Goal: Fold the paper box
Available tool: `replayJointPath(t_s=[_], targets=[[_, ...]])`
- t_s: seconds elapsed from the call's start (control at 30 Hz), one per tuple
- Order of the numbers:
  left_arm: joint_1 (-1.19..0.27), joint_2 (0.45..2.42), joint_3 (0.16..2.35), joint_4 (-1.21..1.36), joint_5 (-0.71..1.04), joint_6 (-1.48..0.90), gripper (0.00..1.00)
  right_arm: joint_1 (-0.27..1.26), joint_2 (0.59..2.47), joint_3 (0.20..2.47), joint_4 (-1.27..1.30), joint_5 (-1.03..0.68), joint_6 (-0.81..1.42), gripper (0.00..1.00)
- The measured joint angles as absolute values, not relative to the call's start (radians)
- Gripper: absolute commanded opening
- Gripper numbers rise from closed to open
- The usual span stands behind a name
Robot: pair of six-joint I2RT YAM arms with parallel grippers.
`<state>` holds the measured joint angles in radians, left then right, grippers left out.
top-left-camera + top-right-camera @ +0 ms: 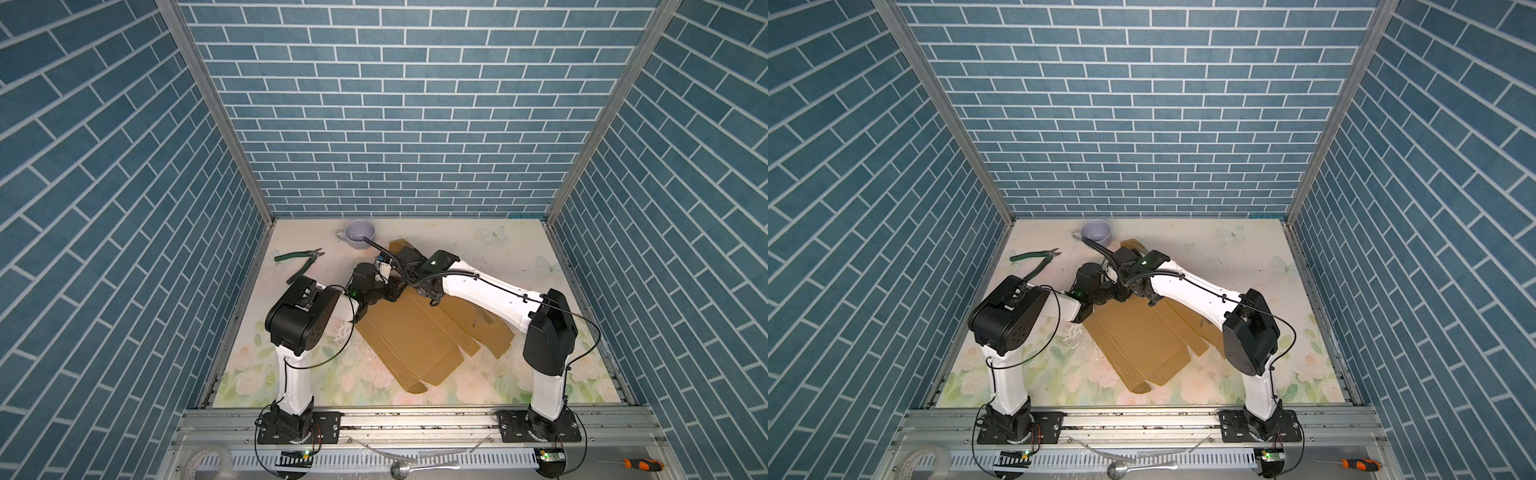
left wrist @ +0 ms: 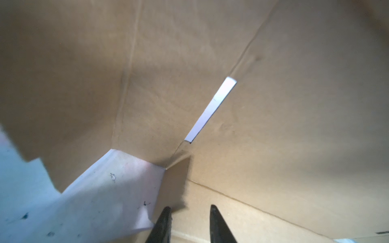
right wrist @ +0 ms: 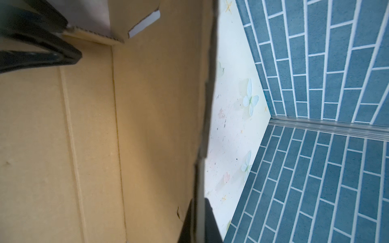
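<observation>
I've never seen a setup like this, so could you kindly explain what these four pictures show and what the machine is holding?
It is a pair of robot arms mounted at the front of a flowered table, each ending in a two-fingered gripper. Two pictures look down on the whole scene, side by side; the other two come from cameras on the wrists, hence the close-ups. On the table lie the paper box, a brown cardboard sheet partly folded, a lilac cup at the back and green-handled cutters. The right gripper is shut on a raised wall of the box. The left gripper has its jaws apart near a flap; it seems to grip nothing.
</observation>
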<state>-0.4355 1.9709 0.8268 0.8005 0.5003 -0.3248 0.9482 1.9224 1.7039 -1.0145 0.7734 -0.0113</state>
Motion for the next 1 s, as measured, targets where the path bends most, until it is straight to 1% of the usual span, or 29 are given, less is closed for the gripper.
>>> replayJointPath(t_s=[0.17, 0.37, 0.43, 0.53, 0.6, 0.67, 0.83, 1.0], targets=[[-0.412, 1.937, 0.816, 0.806, 0.516, -0.337, 0.35, 0.949, 1.922, 1.682, -0.991, 0.810, -0.005, 0.00], [-0.387, 1.905, 0.799, 0.806, 0.539, -0.361, 0.41, 0.949, 1.918, 1.641, -0.938, 0.856, -0.025, 0.00], [-0.355, 1.868, 0.781, 0.801, 0.553, -0.385, 0.44, 0.949, 1.914, 1.622, -0.916, 0.872, -0.035, 0.00], [-0.287, 1.785, 0.787, 0.754, 0.566, -0.406, 0.52, 0.949, 1.898, 1.590, -0.878, 0.883, -0.059, 0.00], [-0.255, 1.732, 0.825, 0.699, 0.567, -0.400, 0.58, 0.949, 1.889, 1.577, -0.859, 0.882, -0.074, 0.00], [-0.246, 1.702, 0.897, 0.651, 0.573, -0.397, 0.60, 0.949, 1.882, 1.564, -0.841, 0.879, -0.088, 0.00], [-0.267, 1.727, 1.094, 0.563, 0.597, -0.414, 0.59, 0.950, 1.868, 1.547, -0.809, 0.873, -0.117, 0.00], [-0.314, 1.785, 1.193, 0.480, 0.597, -0.422, 0.46, 0.954, 1.859, 1.547, -0.792, 0.872, -0.139, 0.00]])
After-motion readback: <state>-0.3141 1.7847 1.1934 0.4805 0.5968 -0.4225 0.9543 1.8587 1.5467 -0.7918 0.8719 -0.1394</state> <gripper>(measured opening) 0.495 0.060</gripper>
